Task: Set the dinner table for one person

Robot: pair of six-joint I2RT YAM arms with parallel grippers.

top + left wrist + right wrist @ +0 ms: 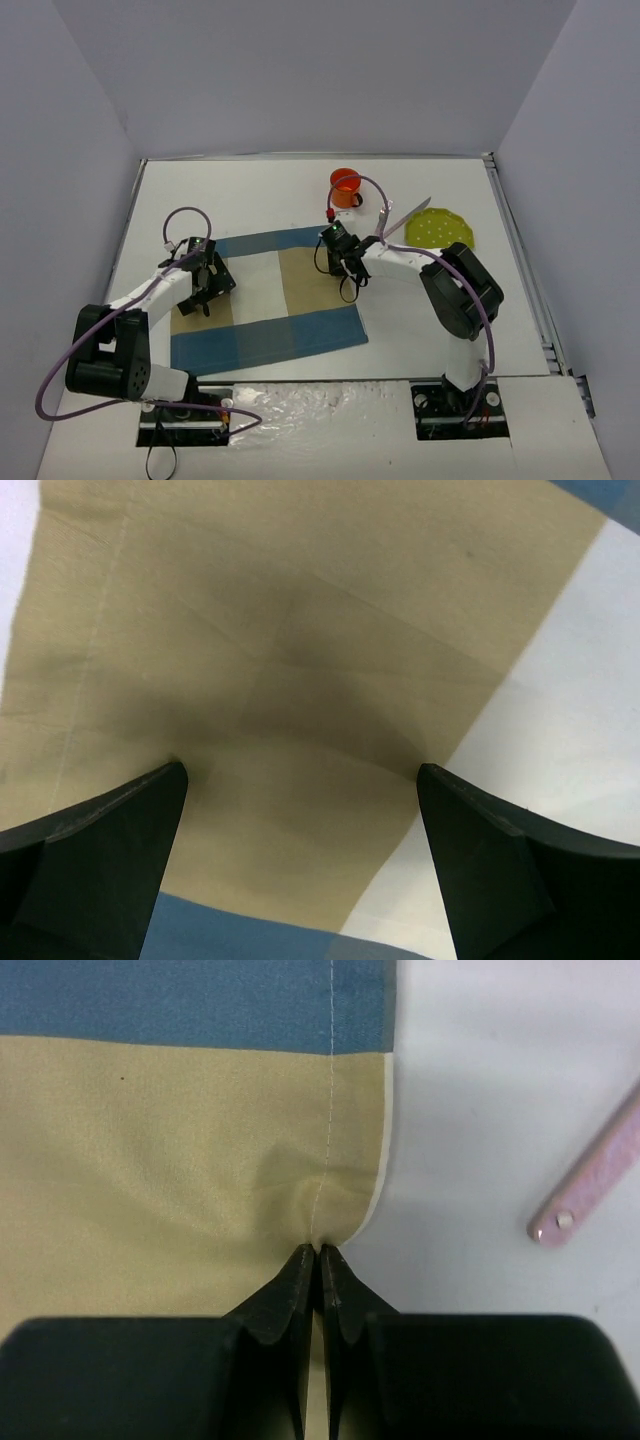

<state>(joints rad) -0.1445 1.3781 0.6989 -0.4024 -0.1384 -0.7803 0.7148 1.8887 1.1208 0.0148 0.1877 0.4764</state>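
Right tool (320, 1252): jaws together, pinching the right hem of the placemat (150, 1130) at its tan band. The cloth puckers right at the tips, so this reads as a real grip on fabric.

Left tool (300, 780): jaws wide apart, nothing between them. It sits low over a tan square on the mat's left side. Cannot tell if the fingertips (150, 800) touch the cloth or hang just above it.

The placemat is blue, tan and white check. It lies flat on the bench (250, 195), mid-near area, slightly skewed, near edge towards the arm bases. Nothing is on it but the tools.

Just beyond the mat's right edge, a knife (405, 217) with a pink handle lies on bare bench, angled away to the far right. A yellow-green plate (440, 229) lies flat just right of the knife, well off the mat. An orange cup (345, 187) stands upright beyond the mat's far right corner, apart from it.

The bench itself is the big white top filling the enclosure floor, with both arms working over it.

Progress judgement: early.
- Done: mat is down and roughly spread.
- Current step: looks like straightening or tugging the mat by its right hem.
- Left: plate onto the mat, knife and fork beside the plate, cup near the setting.
- A fork lies beside the knife; no spoon in view.
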